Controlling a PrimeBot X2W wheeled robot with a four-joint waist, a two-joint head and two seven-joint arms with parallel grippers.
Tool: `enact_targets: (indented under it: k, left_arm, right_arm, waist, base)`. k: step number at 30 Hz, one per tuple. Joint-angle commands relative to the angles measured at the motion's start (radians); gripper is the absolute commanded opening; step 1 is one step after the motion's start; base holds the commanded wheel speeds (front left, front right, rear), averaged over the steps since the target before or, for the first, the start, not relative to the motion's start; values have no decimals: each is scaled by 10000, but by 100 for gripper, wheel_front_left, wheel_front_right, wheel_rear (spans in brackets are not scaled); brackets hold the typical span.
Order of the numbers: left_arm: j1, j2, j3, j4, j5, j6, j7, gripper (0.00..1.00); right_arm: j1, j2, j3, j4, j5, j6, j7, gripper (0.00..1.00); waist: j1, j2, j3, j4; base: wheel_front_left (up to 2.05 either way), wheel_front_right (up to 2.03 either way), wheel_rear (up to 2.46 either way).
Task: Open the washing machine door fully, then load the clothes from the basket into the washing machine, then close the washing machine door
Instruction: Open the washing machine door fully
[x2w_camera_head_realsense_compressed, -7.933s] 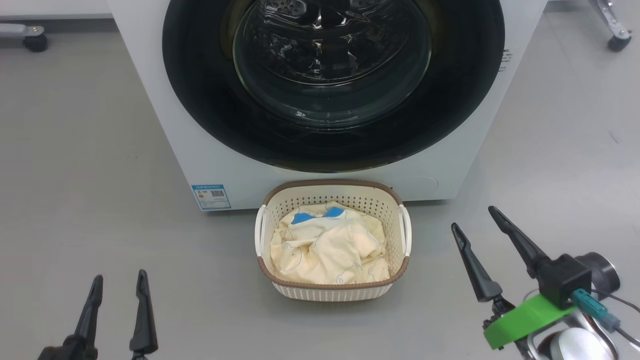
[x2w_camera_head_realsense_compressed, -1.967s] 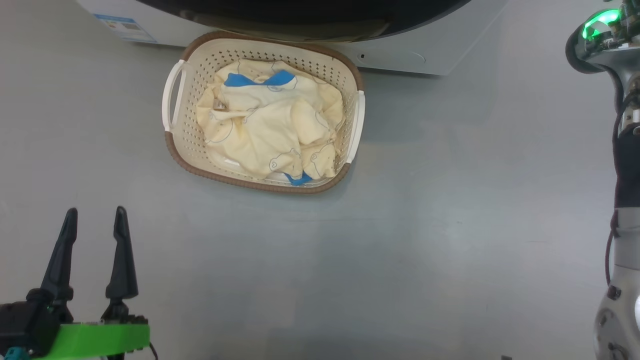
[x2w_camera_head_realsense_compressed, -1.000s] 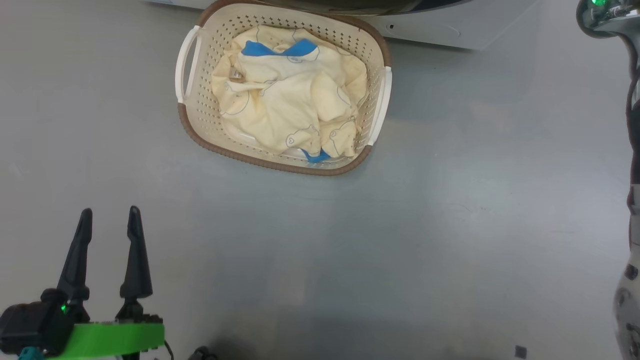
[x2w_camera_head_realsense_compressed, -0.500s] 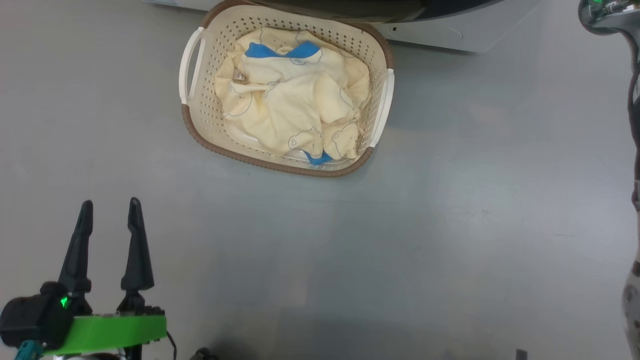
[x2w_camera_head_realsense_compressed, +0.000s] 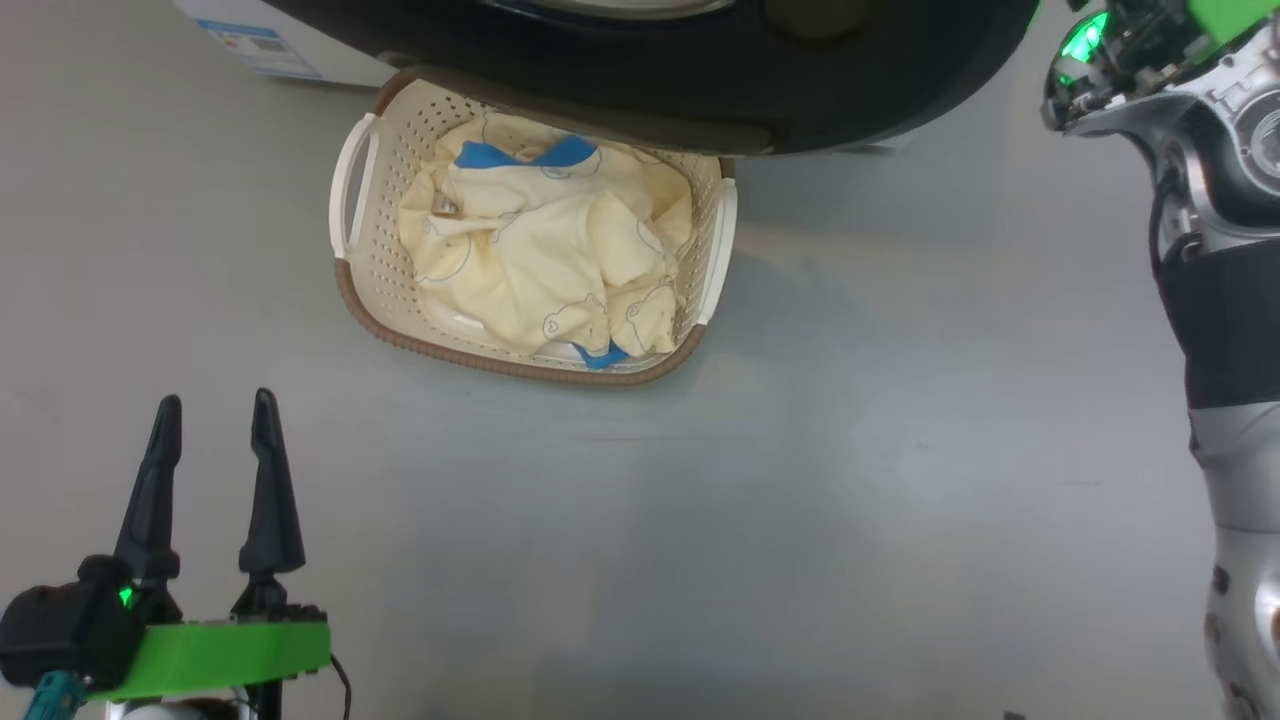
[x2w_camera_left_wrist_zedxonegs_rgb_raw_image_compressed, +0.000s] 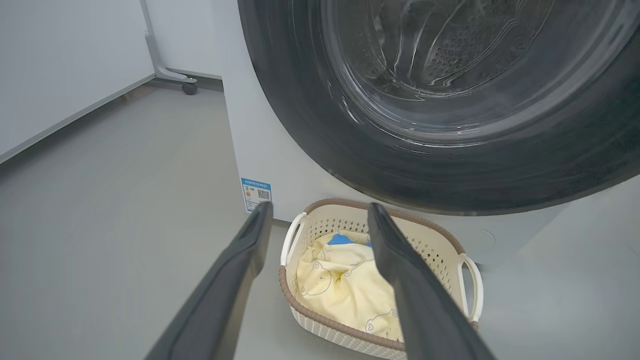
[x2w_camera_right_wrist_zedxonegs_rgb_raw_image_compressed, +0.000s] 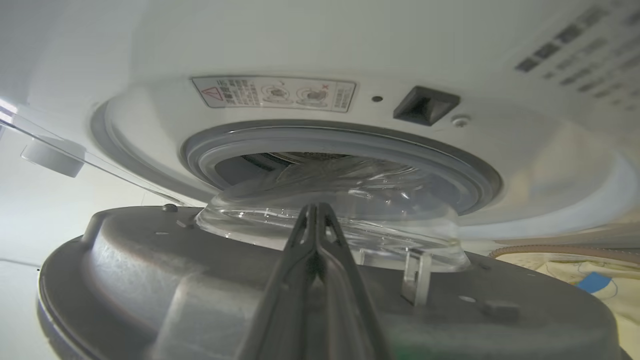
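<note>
The washing machine door (x2w_camera_head_realsense_compressed: 850, 100) stands partly open, its black rim overhanging the far edge of the basket (x2w_camera_head_realsense_compressed: 372, 290). The clothes (x2w_camera_head_realsense_compressed: 540, 250), pale yellow with blue patches, lie heaped in the basket. My left gripper (x2w_camera_head_realsense_compressed: 213, 405) is open and empty at the lower left, well short of the basket. In the right wrist view my right gripper (x2w_camera_right_wrist_zedxonegs_rgb_raw_image_compressed: 315, 207) is shut, fingers pressed together behind the door's grey inner face (x2w_camera_right_wrist_zedxonegs_rgb_raw_image_compressed: 150, 270), at its glass bulge (x2w_camera_right_wrist_zedxonegs_rgb_raw_image_compressed: 350, 230). A gap separates the door from the washing machine (x2w_camera_right_wrist_zedxonegs_rgb_raw_image_compressed: 300, 50) and its grey gasket (x2w_camera_right_wrist_zedxonegs_rgb_raw_image_compressed: 450, 165).
My right arm (x2w_camera_head_realsense_compressed: 1220, 300) runs up the right edge of the head view. A blue sticker (x2w_camera_left_wrist_zedxonegs_rgb_raw_image_compressed: 256, 194) marks the machine's lower corner. A castor (x2w_camera_left_wrist_zedxonegs_rgb_raw_image_compressed: 189, 88) of a frame stands far left of the machine. Grey floor (x2w_camera_head_realsense_compressed: 800, 500) spreads around the basket.
The head camera has shifted. The door's black rim now reaches out over the basket's far edge, and more of my right arm shows. My left gripper stays open.
</note>
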Motion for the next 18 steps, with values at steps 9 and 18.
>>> enact_targets:
  k: [9,18]
  left_arm:
    - [-20,174,410,-103,-53,6,-113,100]
    - [130,225,285,110,-73,6,-113,100]
  right_arm:
    - [812,589,1350,-543,20,17,434,0]
    - [1925,736,2285,-1126,84,17,608,0]
  waist:
    - [0,-1,-741,-457]
    - [0,-1,-1592,-485]
  base:
    - [0,0,0]
    - [0,0,0]
